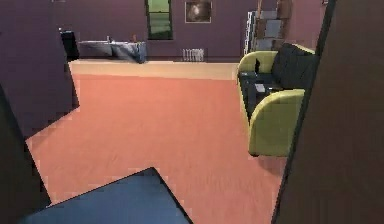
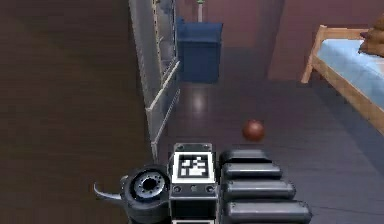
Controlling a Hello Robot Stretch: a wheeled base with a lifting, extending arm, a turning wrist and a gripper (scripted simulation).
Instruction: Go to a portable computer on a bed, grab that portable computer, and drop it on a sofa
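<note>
Forward view first: a yellow-green sofa with dark seat and back cushions (image 1: 272,122) sits at the right edge of the terracotta floor (image 1: 150,120). A dark door frame (image 1: 345,130) covers the whole right side and hides part of the sofa's back. On the sofa's seat, toward its back end, there's a small dark flat shape with a pale patch (image 1: 262,86). It's way too small for me to say what it is.

Along the floor's far edge I can make out a low blue-grey piece of furniture (image 1: 112,50), a white radiator (image 1: 193,54) and a tall shelf unit (image 1: 268,28), all pretty blobby. A dark blue slab (image 1: 110,200) is cut off by the bottom edge.

Arm side view: the dark segmented arm (image 2: 255,185) lies along the bottom edge with 1 white marker square (image 2: 195,165), and the gripper (image 2: 108,192) sits left of that. Of the fingers (image 2: 103,189) I only get 1 thin curved one, the rest is cropped, so I can't tell if they're spread or pressed together, or whether anything is held.

A wooden-framed bed with a light blue mattress (image 2: 345,65) pokes in at the right edge, just 1 corner of it. A reddish-brown ball (image 2: 253,129) lies on the dark floor near that corner, not touching it. A blue box-shaped cabinet (image 2: 200,50) stands further back.

I can't tell where the portable computer is, as most of the bed's top is cut off.
</note>
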